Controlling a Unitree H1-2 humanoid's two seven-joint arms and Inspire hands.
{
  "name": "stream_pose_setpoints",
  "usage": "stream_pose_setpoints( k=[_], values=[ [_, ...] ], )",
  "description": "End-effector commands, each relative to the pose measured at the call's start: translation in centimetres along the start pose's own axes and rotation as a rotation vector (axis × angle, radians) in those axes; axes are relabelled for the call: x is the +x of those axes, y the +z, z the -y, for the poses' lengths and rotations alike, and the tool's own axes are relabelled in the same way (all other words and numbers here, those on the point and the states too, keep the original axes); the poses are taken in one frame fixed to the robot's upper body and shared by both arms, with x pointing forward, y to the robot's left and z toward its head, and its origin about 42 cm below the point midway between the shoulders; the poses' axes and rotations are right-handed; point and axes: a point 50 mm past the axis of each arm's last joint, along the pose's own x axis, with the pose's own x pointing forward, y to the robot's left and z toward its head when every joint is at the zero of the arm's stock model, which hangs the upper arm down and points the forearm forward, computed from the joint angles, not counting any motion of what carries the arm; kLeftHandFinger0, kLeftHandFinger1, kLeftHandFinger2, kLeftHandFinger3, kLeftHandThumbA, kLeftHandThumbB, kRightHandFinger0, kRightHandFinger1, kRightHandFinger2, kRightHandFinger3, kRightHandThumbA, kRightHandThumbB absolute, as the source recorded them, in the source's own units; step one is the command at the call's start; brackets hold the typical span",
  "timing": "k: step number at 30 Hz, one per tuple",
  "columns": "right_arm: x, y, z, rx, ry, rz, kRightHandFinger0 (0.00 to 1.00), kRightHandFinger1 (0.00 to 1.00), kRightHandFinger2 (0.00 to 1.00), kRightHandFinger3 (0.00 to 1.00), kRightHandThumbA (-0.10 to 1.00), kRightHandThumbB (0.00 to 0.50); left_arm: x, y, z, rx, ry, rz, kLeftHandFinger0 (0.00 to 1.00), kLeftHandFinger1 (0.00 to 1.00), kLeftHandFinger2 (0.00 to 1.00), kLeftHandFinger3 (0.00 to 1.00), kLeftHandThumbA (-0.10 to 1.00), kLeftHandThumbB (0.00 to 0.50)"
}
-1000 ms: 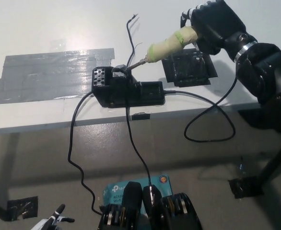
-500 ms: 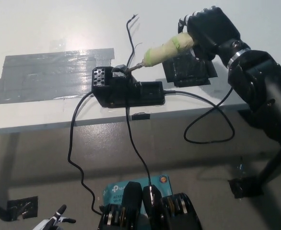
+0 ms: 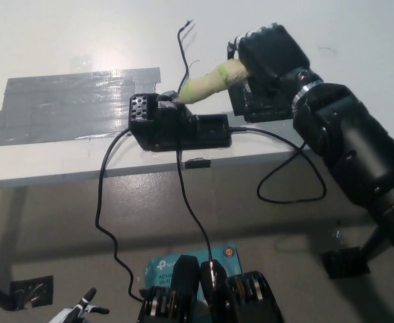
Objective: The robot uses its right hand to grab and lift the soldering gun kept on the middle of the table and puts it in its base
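**A:** What sits around the base (image 3: 177, 124) on the white table (image 3: 62, 40)?

**B:** On its picture-left side lies a broad patch of grey tape (image 3: 72, 104), stuck flat to the tabletop and reaching almost to the base's perforated corner. On the opposite side, just past the base, a black square pad (image 3: 267, 106) lies flat, partly covered by the right hand (image 3: 271, 57). A small dark tab (image 3: 197, 162) sits at the table edge just below the base.

**A:** Anything in the way?

**B:** Cables, mostly. A thin black wire (image 3: 181, 50) runs from the base's top up across the table, passing right next to the iron's tip. A second cable (image 3: 106, 202) drops off the base's left end and hangs down past the table edge, a third (image 3: 193, 215) falls from its middle, and a fourth (image 3: 291, 168) leaves the base's right end and loops below the edge.

**A:** And the soldering gun (image 3: 210, 82)?

**B:** Its handle is wrapped in pale yellowish tape with a green band near the hand. It slants downward toward the base, with the tip at the base's top, just beside the perforated block. Whether the tip is seated in the holder, I cannot tell.

**A:** The hands?

**B:** The black right hand is clenched around the handle's rear end, above the pad. The white left hand (image 3: 76, 313) shows only as a sliver far below the base, at the bottom edge; its grip cannot be judged.
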Motion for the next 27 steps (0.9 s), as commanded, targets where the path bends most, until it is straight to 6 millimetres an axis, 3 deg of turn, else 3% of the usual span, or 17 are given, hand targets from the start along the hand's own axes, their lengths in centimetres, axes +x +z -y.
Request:
stream_pose_setpoints(
  k=[1, 4, 5, 7, 8, 12, 15, 17, 18, 19, 21, 22, 23, 26, 27],
  values=[
    [0.5, 0.0, 1.8, 0.0, -0.099, 0.013, 0.0, 0.0, 0.38, 0.11, -0.1, 0.045, 0.0, 1.0, -0.1, 0.015, -0.014, 0.024, 0.0, 0.01, 0.28, 0.67, 1.0, 0.5],
    [0.6, 0.1, 1.5, -0.002, -0.089, 0.008, 0.0, 0.0, 0.38, 0.17, -0.1, 0.055, 0.1, 0.8, 0.0, 0.019, -0.016, 0.027, 0.0, 0.0, 0.3, 0.69, 1.0, 0.5],
    [0.8, 0.3, 1.2, -0.008, -0.079, 0.003, 0.0, 0.0, 0.38, 0.16, -0.1, 0.088, 0.1, 0.8, 0.1, 0.019, -0.015, 0.02, 0.0, 0.02, 0.31, 0.69, 1.0, 0.5],
    [0.8, 0.3, 1.0, -0.027, -0.07, -0.006, 0.0, 0.0, 0.4, 0.18, -0.1, 0.053, 0.2, 1.0, 0.2, 0.02, -0.013, 0.024, 0.0, 0.0, 0.3, 0.68, 1.0, 0.5],
    [0.9, 0.5, 0.9, -0.021, -0.071, -0.006, 0.0, 0.0, 0.4, 0.19, -0.1, 0.008, 0.2, 1.1, 0.3, 0.021, -0.013, 0.024, 0.0, 0.0, 0.29, 0.67, 1.0, 0.5],
    [1.0, 0.9, 0.5, -0.031, -0.084, 0.004, 0.0, 0.0, 0.4, 0.18, -0.1, 0.0, 0.3, 1.2, 0.6, 0.019, -0.017, 0.023, 0.0, 0.0, 0.27, 0.67, 1.0, 0.5],
    [1.4, 1.7, 0.2, -0.013, -0.085, 0.012, 0.0, 0.0, 0.4, 0.16, -0.1, 0.0, 0.6, 1.6, 0.7, 0.021, -0.023, 0.027, 0.0, 0.0, 0.31, 0.69, 1.0, 0.5],
    [1.6, 2.1, 0.1, -0.005, -0.072, 0.012, 0.0, 0.0, 0.42, 0.21, -0.1, 0.0, 0.7, 1.6, 0.7, 0.014, -0.023, 0.031, 0.0, 0.0, 0.28, 0.69, 1.0, 0.5],
    [1.7, 2.3, 0.0, -0.002, -0.064, 0.016, 0.0, 0.01, 0.44, 0.26, -0.1, 0.0, 0.7, 1.7, 0.8, 0.016, -0.026, 0.026, 0.0, 0.0, 0.28, 0.69, 1.0, 0.5],
    [1.8, 2.6, -0.1, 0.003, -0.051, 0.015, 0.0, 0.04, 0.48, 0.38, -0.1, 0.0, 0.7, 1.7, 0.8, 0.021, -0.026, 0.024, 0.0, 0.0, 0.26, 0.7, 1.0, 0.5],
    [2.1, 3.1, -0.2, -0.006, -0.052, 0.028, 0.0, 0.04, 0.48, 0.42, -0.1, 0.048, 0.8, 1.8, 0.9, 0.022, -0.032, 0.029, 0.0, 0.02, 0.29, 0.69, 1.0, 0.5],
    [2.1, 3.1, -0.2, -0.007, -0.052, 0.029, 0.0, 0.04, 0.47, 0.43, -0.1, 0.048, 0.8, 1.8, 0.9, 0.023, -0.032, 0.03, 0.0, 0.03, 0.29, 0.69, 1.0, 0.5],
    [2.4, 3.7, -0.1, -0.012, -0.062, 0.036, 0.0, 0.04, 0.47, 0.43, -0.1, 0.109, 0.8, 1.9, 0.9, 0.018, -0.03, 0.028, 0.0, 0.01, 0.29, 0.69, 1.0, 0.5],
    [2.9, 4.5, 0.4, -0.024, -0.093, 0.071, 0.0, 0.07, 0.52, 0.51, -0.1, 0.132, 0.8, 1.8, 0.8, 0.024, -0.023, 0.028, 0.0, 0.01, 0.29, 0.7, 1.0, 0.5],
    [3.1, 4.8, 0.7, -0.022, -0.074, 0.067, 0.0, 0.1, 0.55, 0.7, -0.1, 0.123, 0.8, 1.9, 0.8, 0.022, -0.028, 0.032, 0.0, 0.01, 0.29, 0.7, 1.0, 0.5]
  ],
)
